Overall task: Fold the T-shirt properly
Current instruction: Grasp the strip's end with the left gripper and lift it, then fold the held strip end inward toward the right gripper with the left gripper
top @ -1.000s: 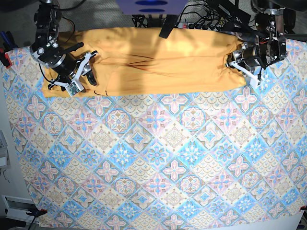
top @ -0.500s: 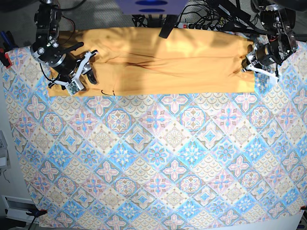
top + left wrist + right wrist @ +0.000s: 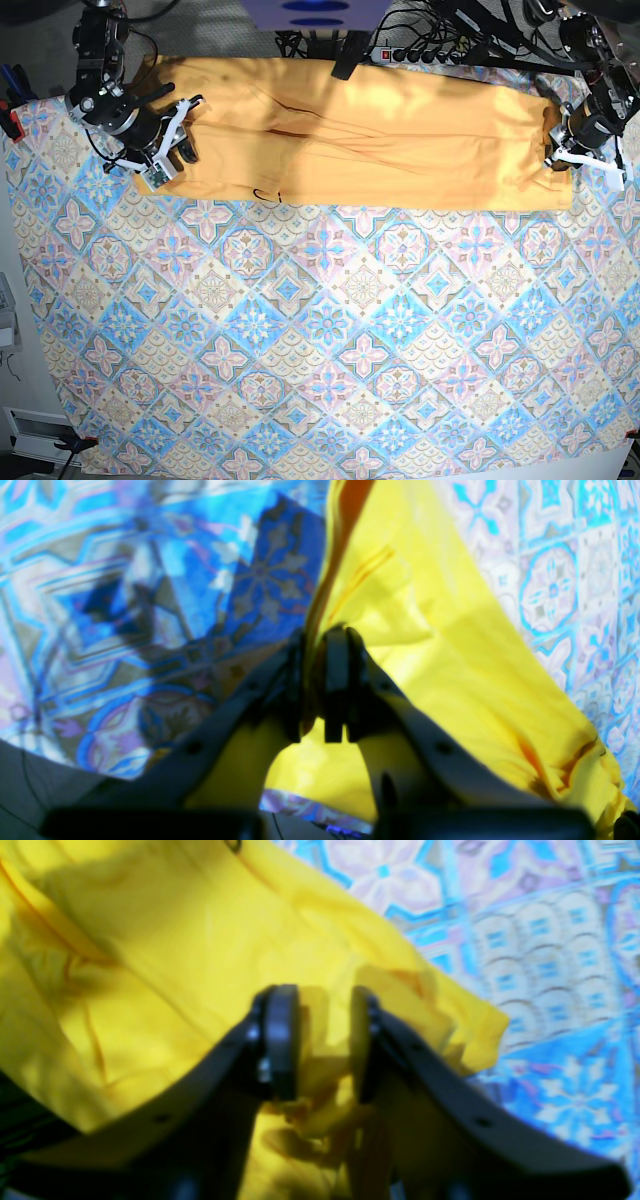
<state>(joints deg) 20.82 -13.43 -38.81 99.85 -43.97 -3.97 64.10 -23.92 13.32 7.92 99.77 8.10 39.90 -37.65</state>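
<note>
The T-shirt point(image 3: 370, 140) is lying as a long yellow-orange band across the top of the base view, stretched from upper left to upper right over a blue-and-pink patterned tablecloth point(image 3: 320, 340). A few creases are running through its middle, and a small dark mark is sitting on its lower edge, left of centre.

At the upper right of the base view, the left gripper point(image 3: 565, 150) is pinching the shirt's end. In the left wrist view its fingers point(image 3: 336, 680) are drawn nearly together with a thin fold of cloth running between them — a firm hold on the shirt.

At the upper left, the right gripper point(image 3: 165, 160) is sitting at the shirt's other end. In the right wrist view its fingers point(image 3: 280, 1040) are standing a little apart, with bunched yellow fabric filling the gap; they are still closing and have not gripped it yet.

The step in hand looks like pulling the shirt to the right with the left gripper alone, while the right one closes to grasp it. To do it well, once the right gripper has its hold, both ends should be drawn apart evenly and kept level, so the creases are flattening without the cloth twisting — and a bunched hold on the right gripper's side may be slipping first, so tension there should be added gently.
</note>
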